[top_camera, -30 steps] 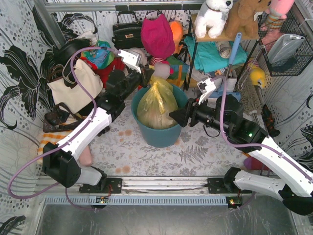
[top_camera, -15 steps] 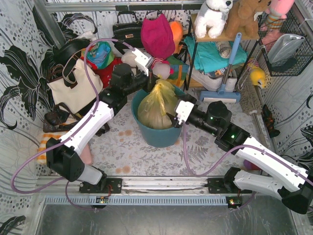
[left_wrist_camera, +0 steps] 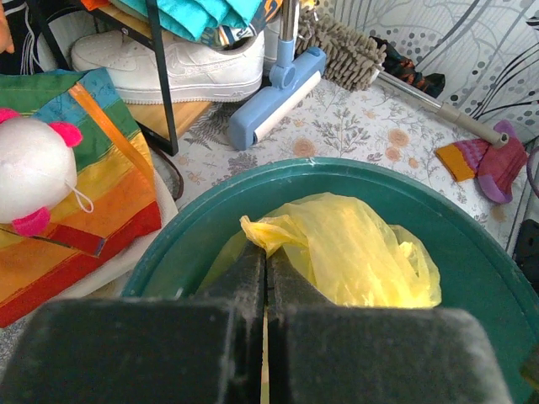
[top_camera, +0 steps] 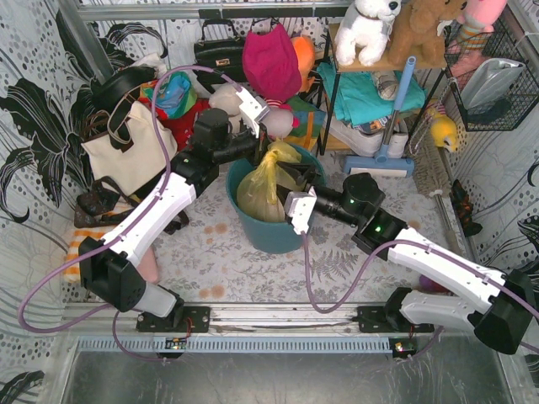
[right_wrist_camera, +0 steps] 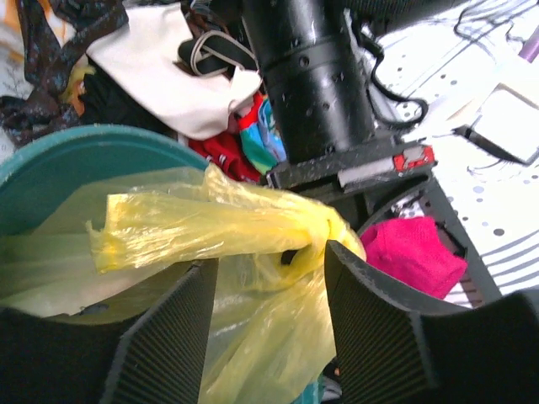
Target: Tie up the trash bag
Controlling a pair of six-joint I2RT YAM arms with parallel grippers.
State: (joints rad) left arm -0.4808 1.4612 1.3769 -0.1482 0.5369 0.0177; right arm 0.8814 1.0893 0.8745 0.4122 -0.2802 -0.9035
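Top external: teal bin (top_camera: 263,237) holds the trash bag (top_camera: 259,190); left fingers (left_wrist_camera: 152,345) pinch its top, right fingers (right_wrist_camera: 396,337) gape around it.

I'm running a lab cell dressed as a cluttered home corner: floral-print walls (top_camera: 34,109), aluminium mounting rail (top_camera: 286,317). Plush toys (top_camera: 370,25), handbag (top_camera: 217,55), sneakers (left_wrist_camera: 168,59) on a rack, floor brush (left_wrist_camera: 274,97).

You have the trash bag (top_camera: 261,189), thin translucent yellow plastic, sitting upright inside the teal bin (top_camera: 268,238), its crumpled top gathered to a neck above the rim. In your right wrist view, 1 wrinkled handle strip (right_wrist_camera: 194,223) stretches sideways from the bunched neck.
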